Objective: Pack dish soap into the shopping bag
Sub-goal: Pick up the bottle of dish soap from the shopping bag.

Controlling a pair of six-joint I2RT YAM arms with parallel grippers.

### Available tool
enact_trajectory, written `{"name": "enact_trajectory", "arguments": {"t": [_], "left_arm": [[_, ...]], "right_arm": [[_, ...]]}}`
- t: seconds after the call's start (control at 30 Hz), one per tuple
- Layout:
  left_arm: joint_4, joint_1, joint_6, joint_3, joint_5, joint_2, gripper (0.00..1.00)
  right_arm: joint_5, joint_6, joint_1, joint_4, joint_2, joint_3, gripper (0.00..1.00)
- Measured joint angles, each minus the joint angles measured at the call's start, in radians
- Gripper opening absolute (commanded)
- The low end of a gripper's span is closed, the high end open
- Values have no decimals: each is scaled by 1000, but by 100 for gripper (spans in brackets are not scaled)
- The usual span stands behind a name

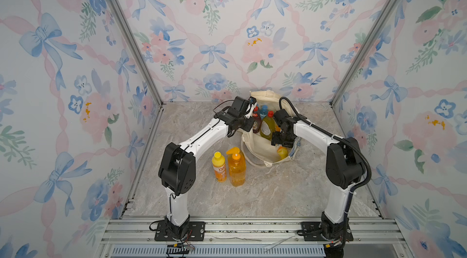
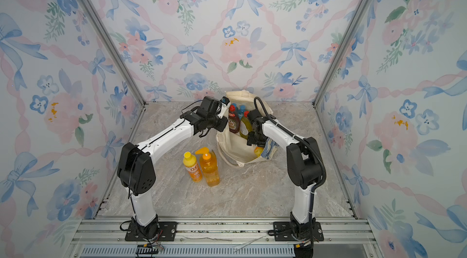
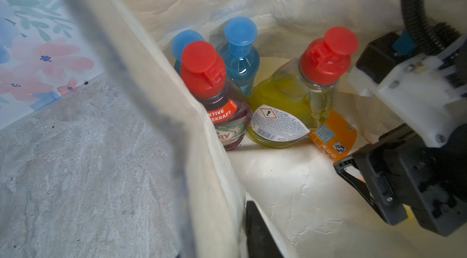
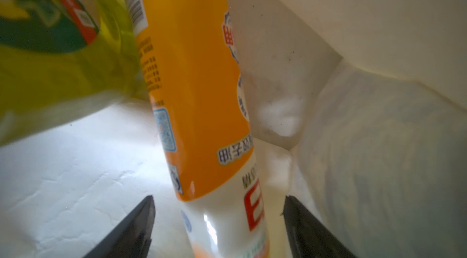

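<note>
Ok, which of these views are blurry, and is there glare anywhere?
Left wrist: the shopping bag rim is a soft foreground blur, the dark red bottle inside sharp. Right wrist: the yellow-green bottle is out of focus, and a glare streak sits on the orange-labelled bottle. Both top views: sharp, evenly lit.

Floral bow-patterned wallpaper walls (image 1: 227, 29) enclose a grey marble-look tabletop (image 1: 252, 193) with aluminium rails (image 1: 252, 226).
</note>
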Motion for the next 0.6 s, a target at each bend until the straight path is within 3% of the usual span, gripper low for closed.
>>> {"name": "enact_trajectory", "arguments": {"t": [0.23, 0.47, 0.6], "left_arm": [[6, -3, -16, -11, 0, 0, 25], [7, -3, -39, -14, 7, 0, 25], [8, -3, -45, -19, 11, 0, 25]], "right_arm": [[3, -29, -7, 95, 39, -44, 84], [-12, -44, -16, 156, 49, -90, 73], [-31, -55, -16, 189, 49, -111, 59]]}}
